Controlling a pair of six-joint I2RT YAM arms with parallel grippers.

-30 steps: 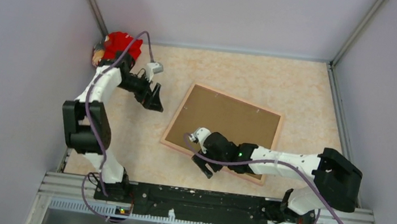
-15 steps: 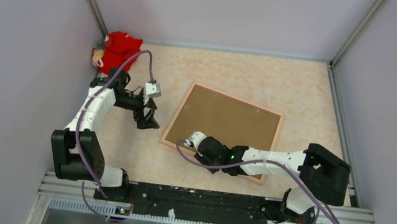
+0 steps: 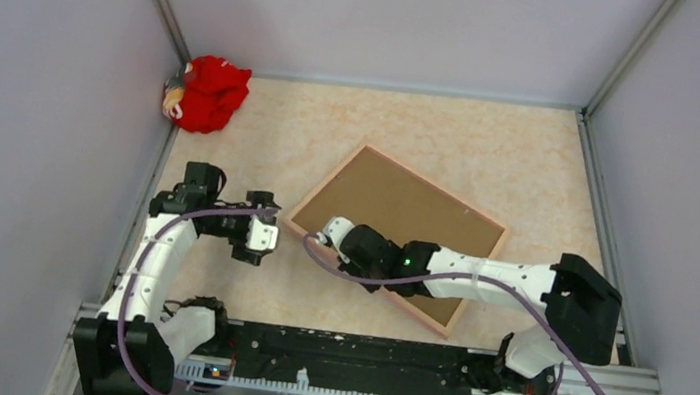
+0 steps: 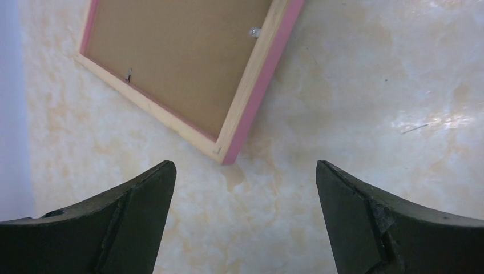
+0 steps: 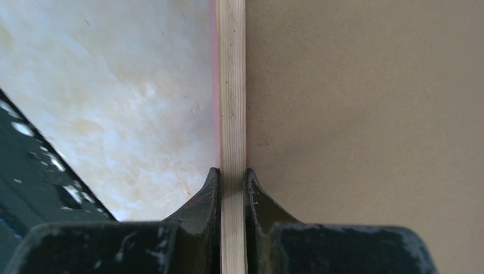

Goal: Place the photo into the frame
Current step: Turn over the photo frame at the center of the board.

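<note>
Marbled tabletop carries the frame, right gripper clamped on its rim, left gripper spread wide

The left arm is folded on the left side of the top view, with its elbow set low near the bottom left corner. The left gripper is pointed downward, its jaws spread wide. The right arm is stretched from the lower right toward the centre. The right gripper is closed, its jaws pinched on the rim of the frame.
</note>
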